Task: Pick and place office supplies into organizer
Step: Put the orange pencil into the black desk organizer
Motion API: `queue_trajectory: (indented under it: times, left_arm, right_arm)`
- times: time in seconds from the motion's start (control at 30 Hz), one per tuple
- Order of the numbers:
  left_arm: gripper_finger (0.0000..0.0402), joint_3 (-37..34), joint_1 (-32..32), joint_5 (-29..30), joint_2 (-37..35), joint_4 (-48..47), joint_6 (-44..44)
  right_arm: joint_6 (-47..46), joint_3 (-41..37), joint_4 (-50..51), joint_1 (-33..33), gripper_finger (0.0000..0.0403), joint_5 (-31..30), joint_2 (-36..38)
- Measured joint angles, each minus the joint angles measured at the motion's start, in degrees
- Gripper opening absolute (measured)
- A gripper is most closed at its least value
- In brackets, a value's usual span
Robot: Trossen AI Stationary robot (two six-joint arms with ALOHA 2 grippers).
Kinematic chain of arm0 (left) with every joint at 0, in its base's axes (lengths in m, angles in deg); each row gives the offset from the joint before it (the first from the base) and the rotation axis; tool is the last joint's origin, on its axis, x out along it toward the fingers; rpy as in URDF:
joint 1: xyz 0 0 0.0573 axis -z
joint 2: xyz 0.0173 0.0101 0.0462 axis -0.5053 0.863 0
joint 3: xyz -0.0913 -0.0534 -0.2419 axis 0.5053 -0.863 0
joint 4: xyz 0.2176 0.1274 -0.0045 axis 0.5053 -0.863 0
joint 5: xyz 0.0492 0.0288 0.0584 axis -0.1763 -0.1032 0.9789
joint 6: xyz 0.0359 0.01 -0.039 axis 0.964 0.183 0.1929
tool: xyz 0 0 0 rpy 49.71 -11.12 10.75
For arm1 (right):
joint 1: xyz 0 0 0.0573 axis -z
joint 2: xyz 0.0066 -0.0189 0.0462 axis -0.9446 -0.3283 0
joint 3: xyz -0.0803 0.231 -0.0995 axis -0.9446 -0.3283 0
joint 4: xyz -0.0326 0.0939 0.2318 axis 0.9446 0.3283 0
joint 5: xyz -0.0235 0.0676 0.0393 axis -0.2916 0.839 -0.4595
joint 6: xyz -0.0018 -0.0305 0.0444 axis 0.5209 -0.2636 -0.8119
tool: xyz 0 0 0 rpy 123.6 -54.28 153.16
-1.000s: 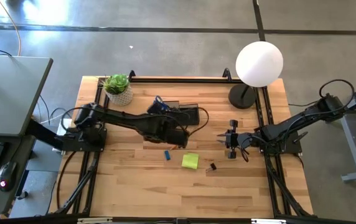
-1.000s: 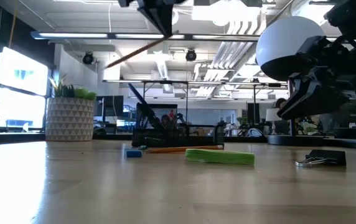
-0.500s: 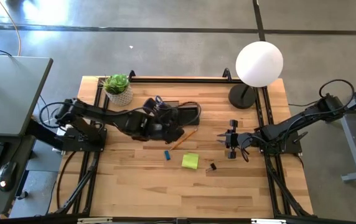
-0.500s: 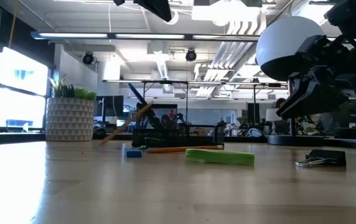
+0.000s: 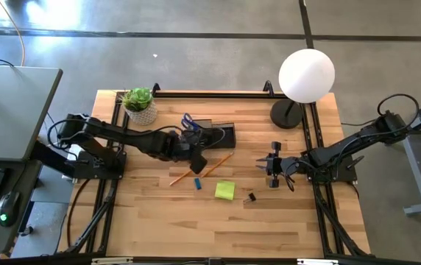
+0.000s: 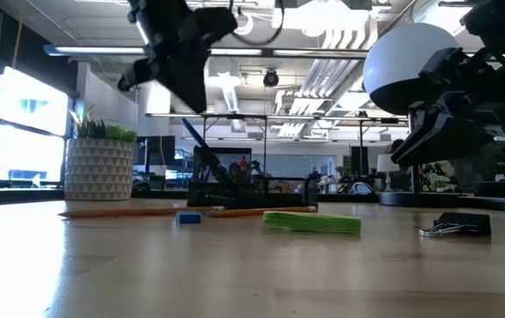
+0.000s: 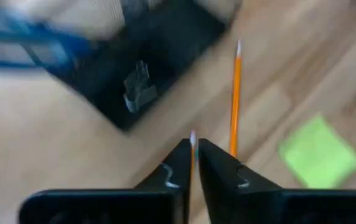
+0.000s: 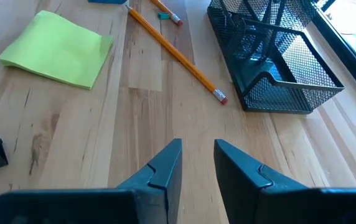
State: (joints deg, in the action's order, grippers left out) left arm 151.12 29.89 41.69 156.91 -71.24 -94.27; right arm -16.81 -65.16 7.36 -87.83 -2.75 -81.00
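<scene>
My left gripper (image 5: 197, 162) hangs above the table in front of the black mesh organizer (image 5: 218, 136), fingers a narrow slit apart and holding nothing. Below it a brownish pencil (image 5: 180, 178) lies flat on the table. It shows through the slit in the left wrist view (image 7: 192, 140). An orange pencil (image 5: 219, 164), a small blue piece (image 5: 196, 183), the yellow-green sticky pad (image 5: 224, 191) and a black binder clip (image 5: 251, 197) also lie on the wood. Blue-handled scissors (image 5: 188, 120) stand in the organizer. My right gripper (image 5: 263, 163) waits open at the table's right, above the wood.
A potted plant (image 5: 140, 104) stands at the far left corner. The lamp's round black base (image 5: 287, 114) and white globe (image 5: 307, 75) stand at the far right. A binder clip (image 7: 137, 90) lies inside the organizer. Bare wood stretches along the near edge.
The brownish pencil, held slanting under my left gripper a second ago, has dropped out of it. It stood with one end on the table half a second ago and now lies flat, left of the blue piece. My left gripper has drawn back toward the table's left.
</scene>
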Motion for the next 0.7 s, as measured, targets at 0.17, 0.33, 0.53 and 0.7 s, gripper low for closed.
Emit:
queue_trajectory:
  times: [0.17,0.33,0.53,0.7]
  left_arm:
    - [0.0103,-3.9,-2.0,-11.9,0.3,3.5,0.8]
    - [0.0174,-6.1,-0.1,-17.9,2.8,6.6,2.0]
    - [0.0186,-6.3,3.3,-22.0,10.2,4.3,1.7]
    - [0.0156,-6.3,3.0,-24.1,13.4,3.9,0.0]
  right_arm:
    - [0.0,0.0,0.0,0.0,0.0087,0.1,0.0]
    - [0.0,0.0,0.0,0.0,0.0087,0.2,0.0]
    - [0.0,0.0,-0.5,0.1,0.0087,0.3,0.0]
    - [0.3,0.0,-0.9,0.1,0.0087,0.3,0.0]
